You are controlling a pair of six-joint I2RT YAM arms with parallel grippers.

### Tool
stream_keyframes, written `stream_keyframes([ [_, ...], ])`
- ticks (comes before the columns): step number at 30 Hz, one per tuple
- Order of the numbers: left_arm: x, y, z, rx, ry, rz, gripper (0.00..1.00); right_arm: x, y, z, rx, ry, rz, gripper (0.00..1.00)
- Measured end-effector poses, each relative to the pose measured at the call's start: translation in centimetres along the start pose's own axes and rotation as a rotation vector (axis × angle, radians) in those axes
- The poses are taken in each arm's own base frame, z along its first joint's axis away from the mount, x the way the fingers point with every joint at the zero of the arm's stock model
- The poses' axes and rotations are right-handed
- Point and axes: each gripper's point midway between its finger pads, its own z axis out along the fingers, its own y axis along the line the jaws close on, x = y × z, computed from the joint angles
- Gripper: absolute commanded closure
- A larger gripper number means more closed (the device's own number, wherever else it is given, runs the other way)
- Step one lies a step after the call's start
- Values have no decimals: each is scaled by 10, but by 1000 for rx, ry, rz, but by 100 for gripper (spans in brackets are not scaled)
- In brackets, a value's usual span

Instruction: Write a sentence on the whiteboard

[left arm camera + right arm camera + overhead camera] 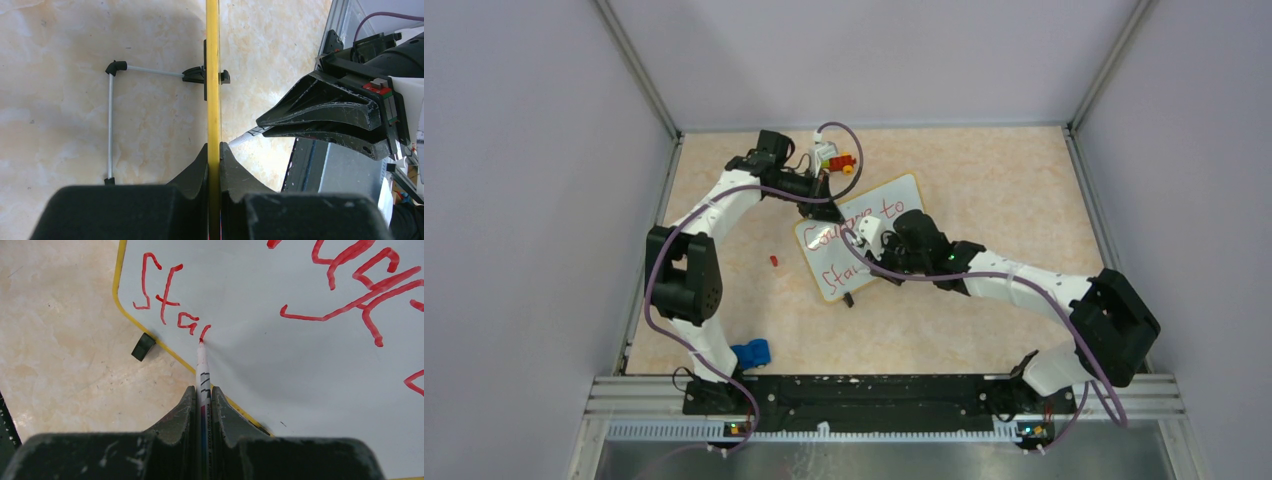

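From above, the whiteboard [879, 200] sits mid-worktop [994, 190], skewed to the arms. The sentence [856, 222] reads "Courage to" over "Sta". The left tool [821, 207] is at the board's far edge, and the right tool [871, 240] is over its face.

Only the left wrist view shows the board edge-on. Its yellow rim is pinched between the left tool's closed fingers, and a black foot [205, 76] is clipped on it.

The right wrist view shows the right tool clamped on a marker [202, 362], whose red tip touches the board just after "Sta".
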Motion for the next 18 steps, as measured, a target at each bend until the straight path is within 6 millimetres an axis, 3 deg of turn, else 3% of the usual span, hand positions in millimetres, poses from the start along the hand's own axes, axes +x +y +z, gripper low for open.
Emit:
stream_keyframes([
  [18, 0, 0, 0, -1, 1, 0, 100, 0, -4, -1, 11, -2, 33, 100],
])
